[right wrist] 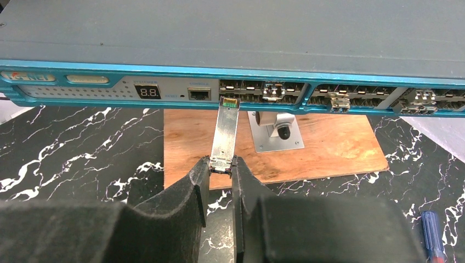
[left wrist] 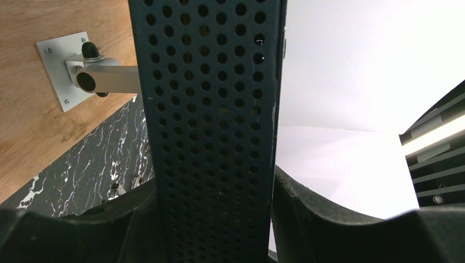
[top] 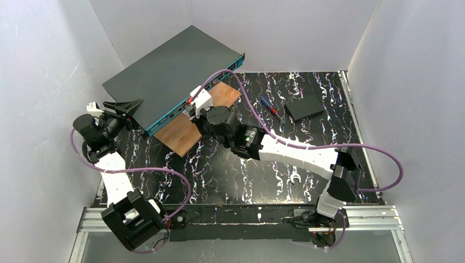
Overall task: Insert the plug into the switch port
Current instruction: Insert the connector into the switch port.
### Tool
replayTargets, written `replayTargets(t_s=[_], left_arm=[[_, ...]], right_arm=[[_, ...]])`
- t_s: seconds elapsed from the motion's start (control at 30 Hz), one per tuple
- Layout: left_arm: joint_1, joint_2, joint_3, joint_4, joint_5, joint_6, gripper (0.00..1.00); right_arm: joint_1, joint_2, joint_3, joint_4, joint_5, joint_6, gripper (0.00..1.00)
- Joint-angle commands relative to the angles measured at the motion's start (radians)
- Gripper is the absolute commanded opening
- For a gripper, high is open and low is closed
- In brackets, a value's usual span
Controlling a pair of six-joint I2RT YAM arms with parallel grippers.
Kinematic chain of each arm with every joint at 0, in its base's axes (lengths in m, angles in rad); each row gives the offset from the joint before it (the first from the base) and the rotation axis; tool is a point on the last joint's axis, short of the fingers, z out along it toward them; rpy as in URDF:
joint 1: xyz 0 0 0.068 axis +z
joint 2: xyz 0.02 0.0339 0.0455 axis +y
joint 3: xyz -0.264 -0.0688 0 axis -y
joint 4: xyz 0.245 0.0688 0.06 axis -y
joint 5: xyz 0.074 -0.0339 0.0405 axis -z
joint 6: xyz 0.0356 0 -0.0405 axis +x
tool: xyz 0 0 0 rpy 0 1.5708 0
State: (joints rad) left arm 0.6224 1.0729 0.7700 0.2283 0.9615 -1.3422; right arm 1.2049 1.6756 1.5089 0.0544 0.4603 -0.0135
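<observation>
While the left tool (left wrist: 214, 189) is clamped across the perforated side wall of the large flat dark grey metal switch (left wrist: 211, 109), the box is braced, most likely against the push of insertion. In the overhead view this tool sits at the left corner of the switch, in the upper left of the frame.

The right tool (right wrist: 220, 164) is closed on the rear end of the slim silver metal rectangular plug (right wrist: 225, 129), one finger on each narrow side. Gripping at the tail leaves the whole body free to enter a port. The plug points up the frame toward the teal front edge, leaning slightly right.

Position of the plug: its nose is at the lower lip of the teal edge, just below the leftmost cage in the row of small dark ports (right wrist: 257, 87), right of the single console socket (right wrist: 198, 93). It is not yet inserted. Whether the nose touches the lip cannot be told.

The switch stands on a short silver metal post with a base plate (right wrist: 274, 131), fixed to a brown wooden board (right wrist: 329, 142). This lifts the port row above the black white-veined marble worktop (right wrist: 82, 148) and gives the tool room beneath.

Next step, as judged: raise the nose to port height, square the plug to the opening, then push straight in. A tilted entry risks jamming on the cage edge.
</observation>
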Motion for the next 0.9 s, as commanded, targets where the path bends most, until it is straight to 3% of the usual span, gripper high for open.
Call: replayTargets(t_s=[0.0,0.87], left_arm=[[-0.009,-0.008,-0.003,-0.024,0.042,0.06,0.0],[-0.009,-0.012,-0.008,-0.024,0.04,0.06,0.0]], right_arm=[[0.001,0.007,0.052,0.039,-0.012,0.007,0.01],[0.005,0.002,0.046,0.035,0.044,0.041,0.01]])
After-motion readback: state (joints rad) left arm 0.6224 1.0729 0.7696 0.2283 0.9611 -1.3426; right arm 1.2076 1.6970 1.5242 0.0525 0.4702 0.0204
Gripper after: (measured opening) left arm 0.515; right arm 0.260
